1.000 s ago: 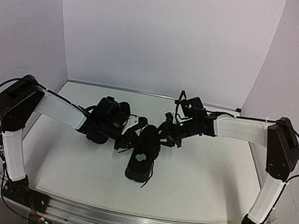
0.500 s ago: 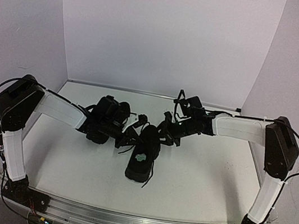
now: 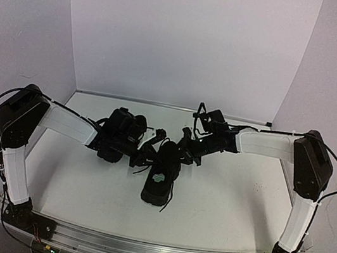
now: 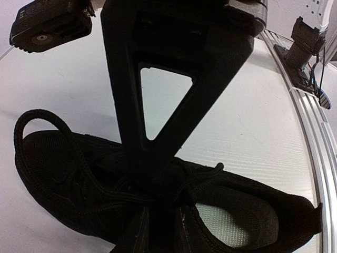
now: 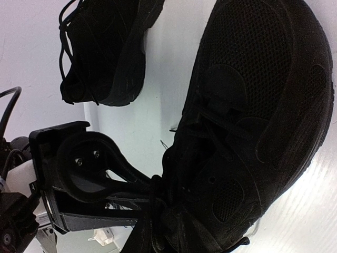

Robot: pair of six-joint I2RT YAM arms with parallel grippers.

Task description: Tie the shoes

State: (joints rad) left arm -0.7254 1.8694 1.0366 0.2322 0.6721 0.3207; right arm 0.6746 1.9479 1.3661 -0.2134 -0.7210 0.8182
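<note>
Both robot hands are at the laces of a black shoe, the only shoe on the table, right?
Not the only one: the right wrist view shows a second black shoe lying apart from the first shoe. The rest holds.

The right arm (image 3: 268,144) has edged left toward the shoe (image 3: 153,191).

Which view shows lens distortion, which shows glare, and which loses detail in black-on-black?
Left wrist view: the wide lens bows the rail. Right wrist view: the table blows out white beside the sharp-meshed nearer shoe. Top external view: soft, even light, yet that shoe is a nearly featureless black shape.
</note>
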